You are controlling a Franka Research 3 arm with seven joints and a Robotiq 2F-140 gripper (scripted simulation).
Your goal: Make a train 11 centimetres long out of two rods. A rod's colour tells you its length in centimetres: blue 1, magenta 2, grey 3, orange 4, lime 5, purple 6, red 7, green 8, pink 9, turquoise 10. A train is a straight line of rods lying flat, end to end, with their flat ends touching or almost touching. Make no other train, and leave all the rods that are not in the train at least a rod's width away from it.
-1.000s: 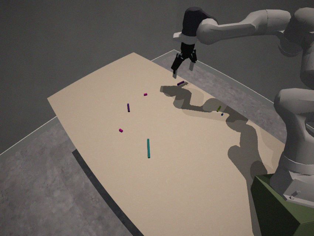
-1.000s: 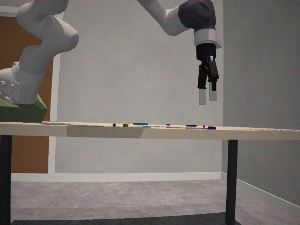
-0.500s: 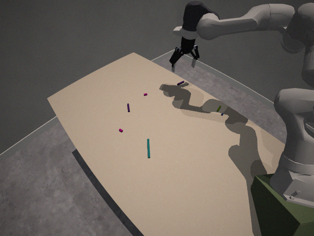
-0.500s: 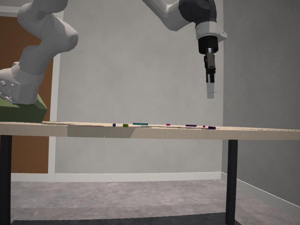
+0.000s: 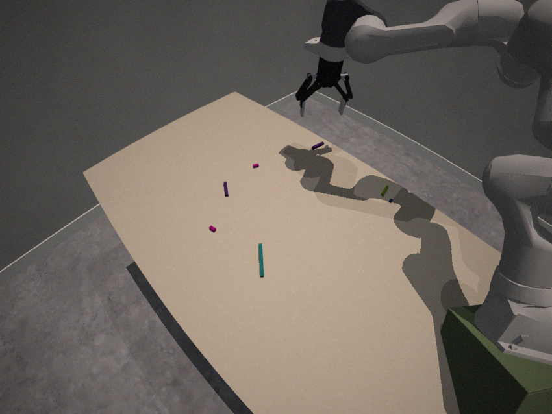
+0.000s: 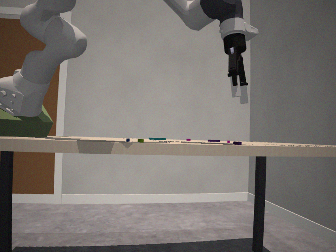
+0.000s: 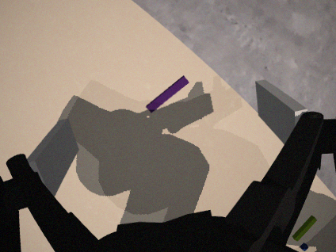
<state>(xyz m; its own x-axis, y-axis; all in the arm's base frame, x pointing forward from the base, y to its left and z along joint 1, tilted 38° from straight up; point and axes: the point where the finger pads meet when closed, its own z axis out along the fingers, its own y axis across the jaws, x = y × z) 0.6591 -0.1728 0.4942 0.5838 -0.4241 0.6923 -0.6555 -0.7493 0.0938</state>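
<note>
top view: my gripper [image 5: 321, 108], fingers wide and empty, hangs upper centre; i judge the purple rod [image 5: 317, 145] light, stiff, best pinched mid-length.

table [image 5: 312, 311] beige | rods turquoise [image 5: 260, 259], purple [image 5: 225, 188], lime [image 5: 384, 190] | pedestal [image 5: 472, 356] green

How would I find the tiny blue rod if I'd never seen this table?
Start at the robot's green base and follow the table edge away from it. In the arm's shadow lies a lime rod; the blue rod sits just off its nearer end, the shortest piece and the only blue one.
</note>
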